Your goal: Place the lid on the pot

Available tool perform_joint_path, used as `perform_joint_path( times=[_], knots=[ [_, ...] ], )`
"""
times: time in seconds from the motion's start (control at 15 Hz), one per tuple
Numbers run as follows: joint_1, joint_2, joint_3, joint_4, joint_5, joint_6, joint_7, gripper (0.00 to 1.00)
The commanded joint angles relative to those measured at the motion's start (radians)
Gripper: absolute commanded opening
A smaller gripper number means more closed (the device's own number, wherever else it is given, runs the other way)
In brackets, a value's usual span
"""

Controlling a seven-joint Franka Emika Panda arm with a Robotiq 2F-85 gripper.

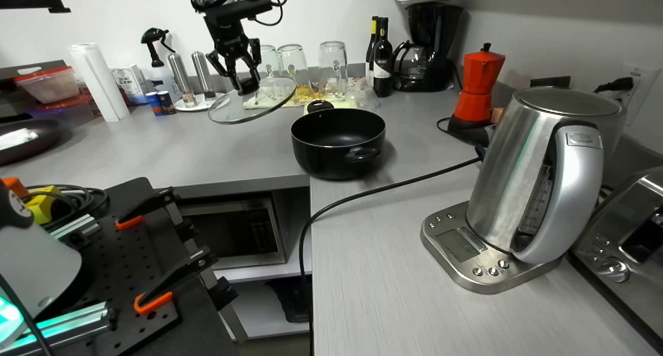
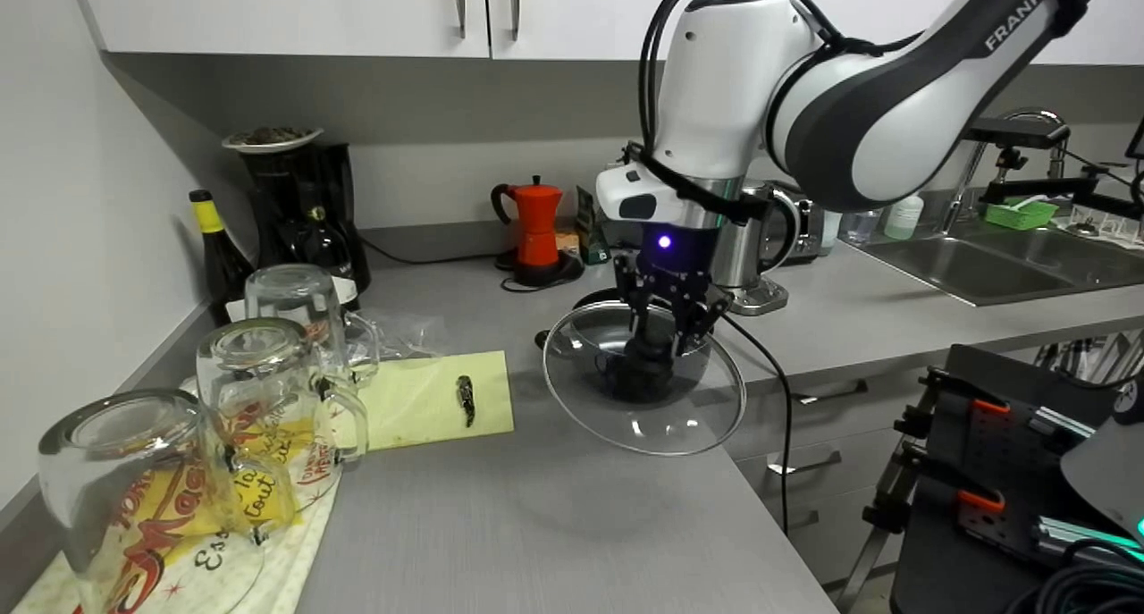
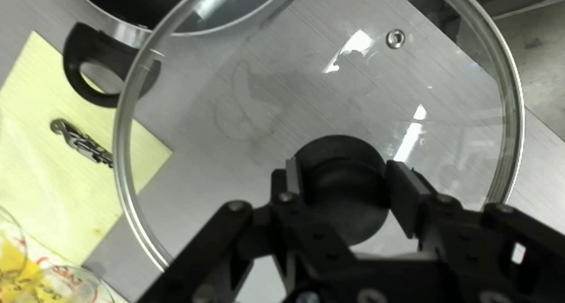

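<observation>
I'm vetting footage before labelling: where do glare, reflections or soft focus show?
Wrist view: white glare patches on the lid; the dark gripper looks slightly soft. In an exterior view, a greenish streak runs down the steel kettle; in an exterior view, a violet light glows above the gripper.

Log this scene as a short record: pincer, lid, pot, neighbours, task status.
pincer: shut on the dark knob of the lid
lid: clear glass, held tilted above the counter, overlapping part of the pot in the wrist view
pot: black, uncovered, on the counter
neighbours: steel kettle, red moka pot, glass mugs
task status: lid not yet on the pot
</observation>
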Motion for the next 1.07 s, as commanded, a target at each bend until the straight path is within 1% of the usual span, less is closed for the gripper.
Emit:
perform_joint_path(
  times=[0.0,0.27,0.6,0.8,1.0],
  knots=[
    [-0.03,-0.059,-0.04,0.032,0.046,-0.065,0.009,0.25],
    [-0.073,-0.051,-0.096,0.094,0.072,-0.127,0.013,0.25],
    [-0.131,-0.006,-0.155,0.187,0.128,-0.203,-0.005,0.25],
    [-0.163,0.033,-0.177,0.235,0.167,-0.22,-0.019,0.25],
    [-0.19,0.089,-0.187,0.281,0.198,-0.213,-0.024,0.25]
  ],
)
